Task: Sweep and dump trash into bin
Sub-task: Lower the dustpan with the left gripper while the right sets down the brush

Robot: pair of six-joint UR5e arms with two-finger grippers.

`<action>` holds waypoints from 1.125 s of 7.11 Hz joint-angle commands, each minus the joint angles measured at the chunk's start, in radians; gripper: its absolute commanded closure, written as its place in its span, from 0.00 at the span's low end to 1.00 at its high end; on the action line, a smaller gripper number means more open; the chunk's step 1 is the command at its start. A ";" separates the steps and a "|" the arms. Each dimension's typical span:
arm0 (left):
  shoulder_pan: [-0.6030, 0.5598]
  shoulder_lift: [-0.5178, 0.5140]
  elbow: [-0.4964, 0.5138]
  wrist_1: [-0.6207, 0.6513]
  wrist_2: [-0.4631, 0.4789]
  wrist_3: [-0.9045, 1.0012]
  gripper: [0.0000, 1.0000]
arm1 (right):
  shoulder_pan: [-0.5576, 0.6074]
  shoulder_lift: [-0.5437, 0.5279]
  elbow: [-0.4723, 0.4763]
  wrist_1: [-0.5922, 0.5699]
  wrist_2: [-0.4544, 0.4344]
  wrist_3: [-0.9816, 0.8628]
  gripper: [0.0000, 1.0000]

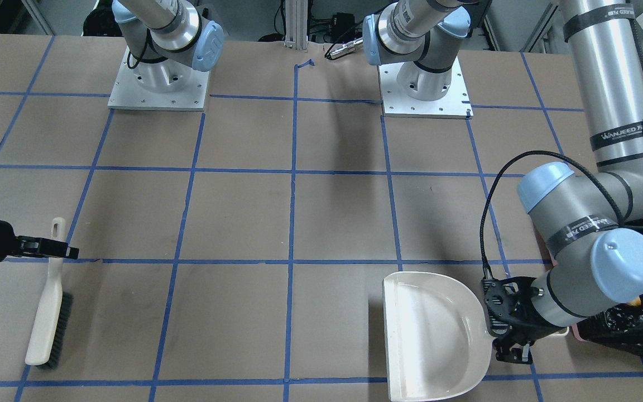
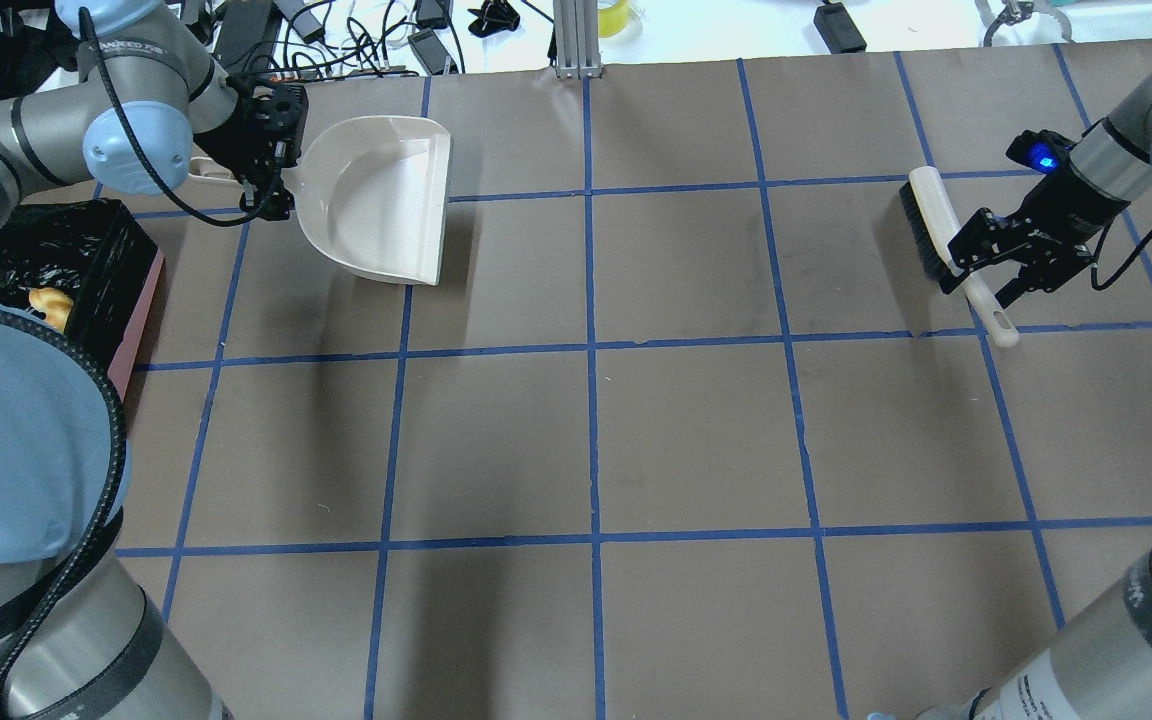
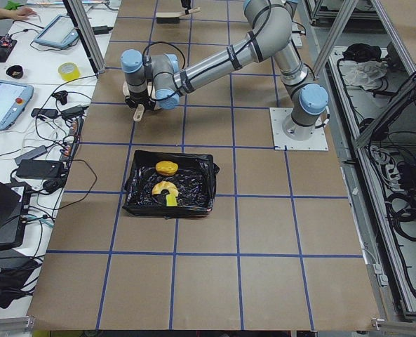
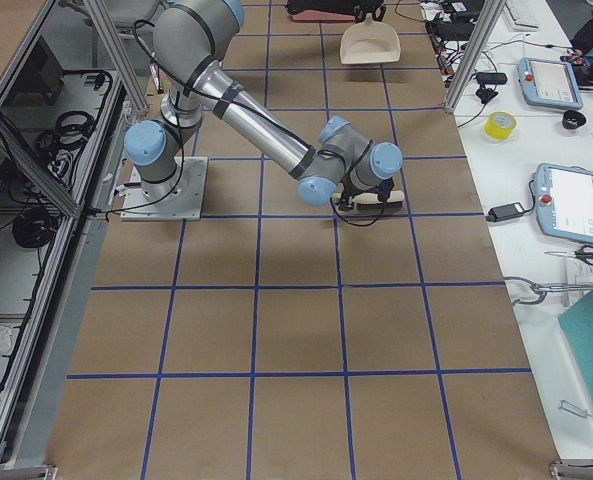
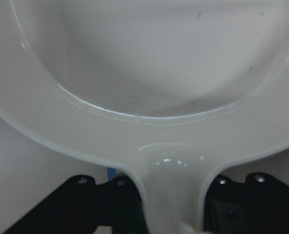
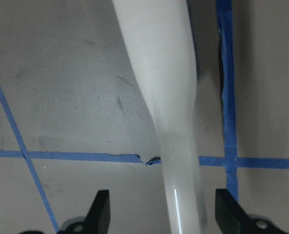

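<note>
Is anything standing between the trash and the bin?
Nothing visible does. The lump, crescent slice and sponge piece lie inside the bin, and the dustpan is empty.

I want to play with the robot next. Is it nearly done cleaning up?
Nearly. Done: the golden-brown lump, pale yellow crescent slice and yellow-green sponge piece lie in the black-lined pink bin. In hand: left fingers clamp the empty cream plastic dustpan by its handle; right fingers stand open around the cream bristle brush. Remaining: probably letting go of the dustpan.
</note>
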 commanded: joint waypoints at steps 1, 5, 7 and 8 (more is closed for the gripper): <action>-0.013 -0.008 -0.039 0.010 0.002 0.004 1.00 | 0.000 -0.021 -0.024 0.001 -0.013 0.013 0.16; -0.013 -0.017 -0.077 0.044 0.005 0.014 1.00 | 0.034 -0.197 -0.120 0.088 -0.114 0.109 0.00; -0.013 -0.020 -0.100 0.102 0.002 -0.002 0.56 | 0.134 -0.263 -0.172 0.115 -0.168 0.172 0.00; -0.013 -0.013 -0.105 0.101 0.005 -0.005 0.43 | 0.237 -0.271 -0.200 0.115 -0.192 0.260 0.00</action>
